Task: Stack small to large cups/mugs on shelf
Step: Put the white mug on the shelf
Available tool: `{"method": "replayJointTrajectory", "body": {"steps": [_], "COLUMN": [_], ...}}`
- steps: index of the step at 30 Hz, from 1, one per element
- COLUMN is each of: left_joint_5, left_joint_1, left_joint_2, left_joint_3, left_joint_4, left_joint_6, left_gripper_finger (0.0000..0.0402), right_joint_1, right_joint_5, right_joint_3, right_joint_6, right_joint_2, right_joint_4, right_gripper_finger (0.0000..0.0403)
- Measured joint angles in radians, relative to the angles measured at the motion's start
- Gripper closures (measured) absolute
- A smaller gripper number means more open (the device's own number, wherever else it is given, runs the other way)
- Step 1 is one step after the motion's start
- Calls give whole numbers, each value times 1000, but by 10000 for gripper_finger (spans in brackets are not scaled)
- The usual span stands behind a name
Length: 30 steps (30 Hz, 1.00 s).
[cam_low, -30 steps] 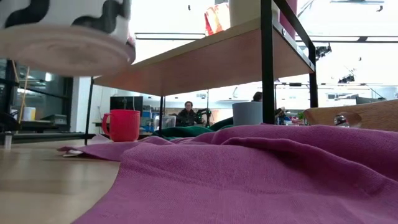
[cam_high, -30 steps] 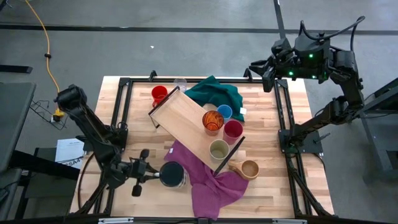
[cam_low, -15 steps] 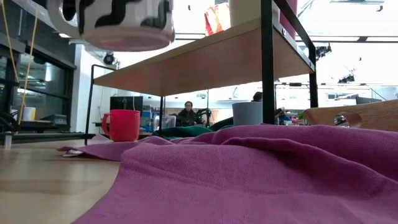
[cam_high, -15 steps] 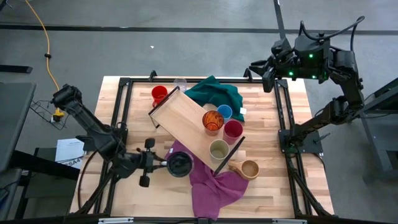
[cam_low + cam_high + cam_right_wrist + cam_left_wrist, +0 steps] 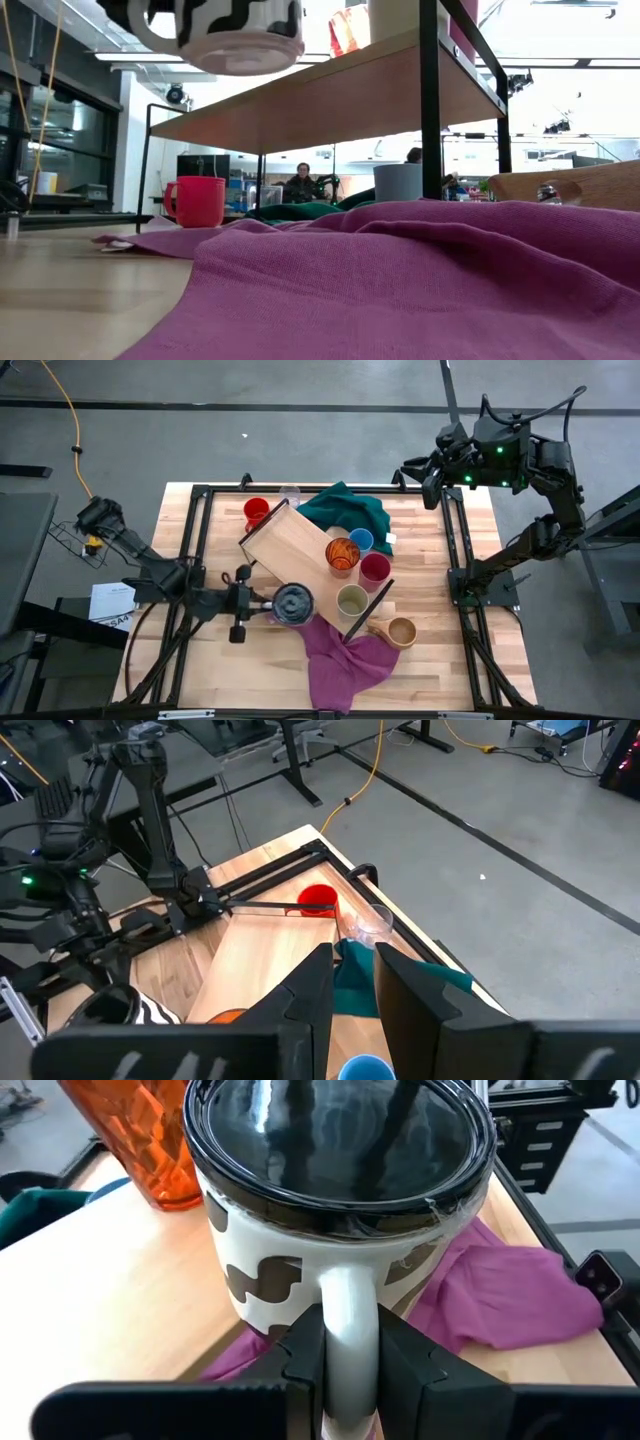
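Left arm reaches in from the left edge of the tabletop (image 5: 210, 670). Its left pincer (image 5: 252, 602) is pinching the white handle of the black-and-white patterned mug (image 5: 292, 601); in the left wrist view both fingers (image 5: 302, 1355) press against that handle. The mug is upright, held above the tabletop at the near-left end of the shelf (image 5: 300, 550), over the edge of the purple cloth (image 5: 345, 655). The low view shows the mug's base (image 5: 235, 40) in the air, level with the shelf board.

The shelf lies diagonally across the middle of the tabletop. The red mug (image 5: 256, 512) and the clear glass (image 5: 290, 494) stand on the tabletop just beyond its far-left end. On the board's right half stand the orange patterned cup (image 5: 342, 553) and the olive-beige cup (image 5: 351, 600). The blue cup (image 5: 361, 541) and the magenta cup (image 5: 375, 567) sit at the shelf's far-right side; whether they rest on the board or beside it cannot be told from above. The green cloth (image 5: 350, 510) lies behind the shelf. The tan cup (image 5: 401, 631) stands on the tabletop near the shelf's right end, beside the purple cloth.

Right arm waits raised beyond the far-right corner; the right pincer (image 5: 412, 473) has its fingers spread a little, holding nothing.
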Motion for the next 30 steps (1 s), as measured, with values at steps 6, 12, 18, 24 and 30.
{"method": "replayJointTrajectory", "body": {"steps": [6, 12, 18, 24, 30], "left_joint_5": [78, 122, 203, 257, 335], "left_joint_1": [69, 130, 193, 245, 300], "left_joint_2": [-11, -31, -32, -32, -32], "left_joint_3": [0, 0, 0, 0, 0], "left_joint_4": [6, 12, 16, 57, 77], "left_joint_6": [35, 83, 117, 154, 177], "left_gripper_finger": [355, 355, 355, 355, 355], "right_joint_1": [0, 0, 0, 0, 0], "right_joint_5": [0, 0, 0, 0, 0], "right_joint_3": [0, 0, 0, 0, 0], "right_joint_6": [0, -1, -8, -9, -9], "right_joint_2": [0, 0, 0, 0, 0], "right_joint_4": [-3, -5, -5, -5, -5], "right_gripper_finger": [334, 334, 334, 334, 334]}}
